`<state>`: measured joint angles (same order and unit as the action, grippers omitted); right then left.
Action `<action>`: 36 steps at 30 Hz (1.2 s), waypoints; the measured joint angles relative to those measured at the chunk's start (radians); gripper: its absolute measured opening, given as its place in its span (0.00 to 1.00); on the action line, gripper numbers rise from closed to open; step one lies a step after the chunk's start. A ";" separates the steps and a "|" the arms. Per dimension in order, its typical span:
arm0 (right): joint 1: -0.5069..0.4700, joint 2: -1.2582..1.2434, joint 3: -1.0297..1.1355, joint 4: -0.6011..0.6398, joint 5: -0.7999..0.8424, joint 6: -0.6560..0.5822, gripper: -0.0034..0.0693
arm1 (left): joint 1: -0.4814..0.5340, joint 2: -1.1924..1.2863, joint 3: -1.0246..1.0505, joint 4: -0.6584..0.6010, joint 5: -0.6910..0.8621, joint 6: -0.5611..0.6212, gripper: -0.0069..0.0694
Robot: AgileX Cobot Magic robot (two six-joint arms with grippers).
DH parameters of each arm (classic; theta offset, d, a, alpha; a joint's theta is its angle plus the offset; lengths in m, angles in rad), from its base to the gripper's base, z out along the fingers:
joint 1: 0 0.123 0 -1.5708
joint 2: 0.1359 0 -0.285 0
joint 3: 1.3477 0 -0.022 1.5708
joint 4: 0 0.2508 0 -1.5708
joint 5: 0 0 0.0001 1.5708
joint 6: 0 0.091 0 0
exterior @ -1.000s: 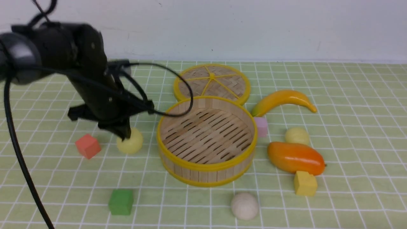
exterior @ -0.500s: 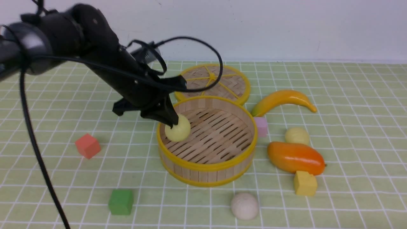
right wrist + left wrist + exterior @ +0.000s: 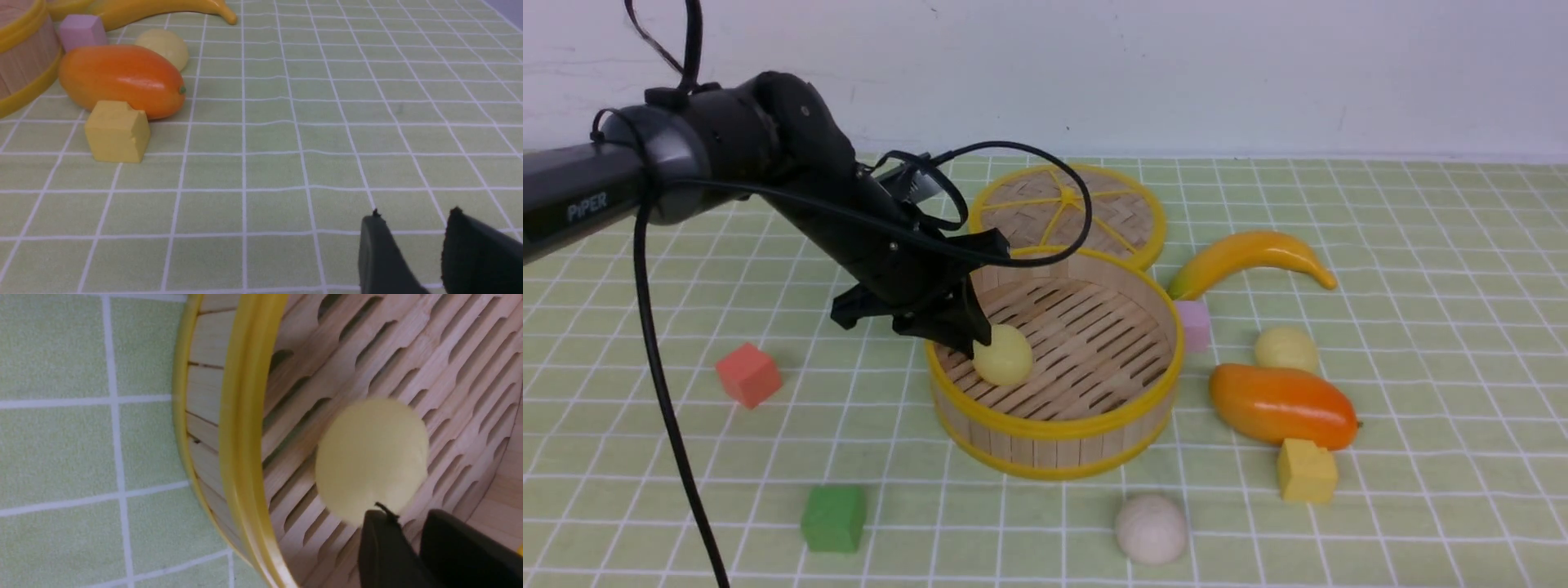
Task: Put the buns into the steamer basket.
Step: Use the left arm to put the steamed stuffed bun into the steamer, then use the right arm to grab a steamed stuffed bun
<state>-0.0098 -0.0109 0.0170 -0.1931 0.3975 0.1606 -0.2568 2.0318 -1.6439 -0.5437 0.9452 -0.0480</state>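
**One bun in the basket, two out on the cloth**

Nearest the robot, the right gripper (image 3: 414,212) hangs over the checked green cloth (image 3: 1437,506). It is out of the front view. Its two dark fingers stand a narrow gap apart with nothing between them.

The off-white bun (image 3: 1150,529) lies on the cloth just in front of the steamer basket (image 3: 1054,429), with a green cube (image 3: 833,517) well to its left. Further back on the right, a yellow cube (image 3: 1305,469) touches the orange mango (image 3: 1282,406). A red cube (image 3: 749,374) sits on the left.

A pale yellow bun (image 3: 1005,357) sits inside the basket, low on the slatted floor near the left wall. The left gripper (image 3: 974,343) reaches over the rim, its tips against the bun's upper left side. In the left wrist view the fingers (image 3: 380,547) are close together and the blurred bun lies just beyond their tips, not between them. They no longer grip it.

The second pale yellow bun (image 3: 1285,349) rests behind the mango, outside the basket. A pink cube (image 3: 1194,324) stands against the basket's right wall, a banana (image 3: 1250,253) lies beyond it, and the lid (image 3: 1066,212) lies flat at the back.
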 joint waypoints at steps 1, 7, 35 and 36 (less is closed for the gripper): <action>0.000 0.000 0.000 0.000 0.001 0.000 0.38 | 0.000 0.000 -0.002 0.000 0.014 0.009 0.34; 0.000 0.000 0.000 0.000 0.001 0.000 0.38 | 0.000 -0.071 -0.046 0.069 0.166 0.037 0.44; 0.000 0.000 0.000 0.000 0.000 0.000 0.38 | -0.008 -1.984 0.759 0.568 0.052 -0.317 0.25; 0.000 0.000 0.000 0.000 0.000 0.000 0.38 | -0.016 -2.005 0.785 0.569 0.055 -0.324 0.22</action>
<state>-0.0098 -0.0109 0.0170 -0.1931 0.3977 0.1606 -0.2730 0.0271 -0.8586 0.0250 0.9997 -0.3716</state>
